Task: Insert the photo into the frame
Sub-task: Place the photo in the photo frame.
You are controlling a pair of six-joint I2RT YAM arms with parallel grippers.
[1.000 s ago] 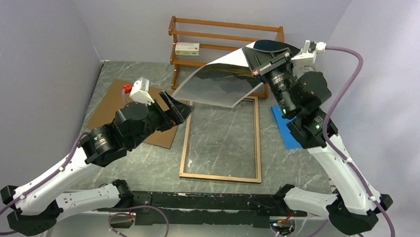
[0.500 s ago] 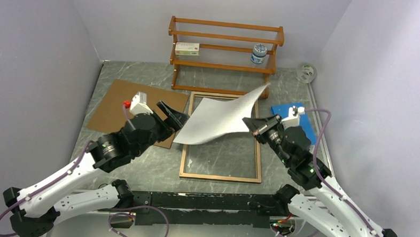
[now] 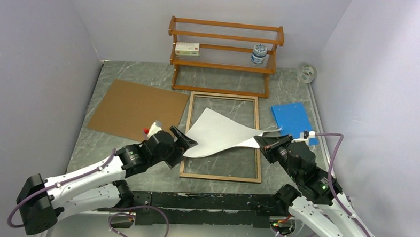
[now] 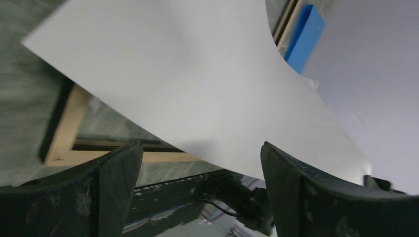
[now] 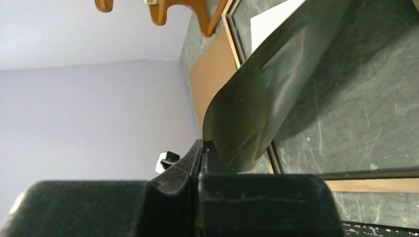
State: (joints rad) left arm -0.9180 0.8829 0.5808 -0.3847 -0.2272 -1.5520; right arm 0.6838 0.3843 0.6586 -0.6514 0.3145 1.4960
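Note:
The photo (image 3: 218, 134) hangs white side up over the frame (image 3: 259, 152), which lies back side up on the table, wood-brown border showing. My right gripper (image 3: 261, 141) is shut on the photo's right corner; the right wrist view shows the dark landscape side (image 5: 267, 89) curving away from the closed jaws (image 5: 202, 144). My left gripper (image 3: 188, 141) is open at the frame's left rail, with the photo's lower-left edge (image 4: 197, 89) just beyond its fingers (image 4: 118, 163). It holds nothing.
A brown backing board (image 3: 133, 107) lies left of the frame. A smaller blue sheet (image 3: 292, 118) lies at its right. A wooden shelf rack (image 3: 224, 55) with a box and a jar stands behind. A small round object (image 3: 306, 72) sits at the back right.
The right arm has swung the photo down from high by the rack to low over the frame, white side up. The left arm has pulled back toward the near edge.

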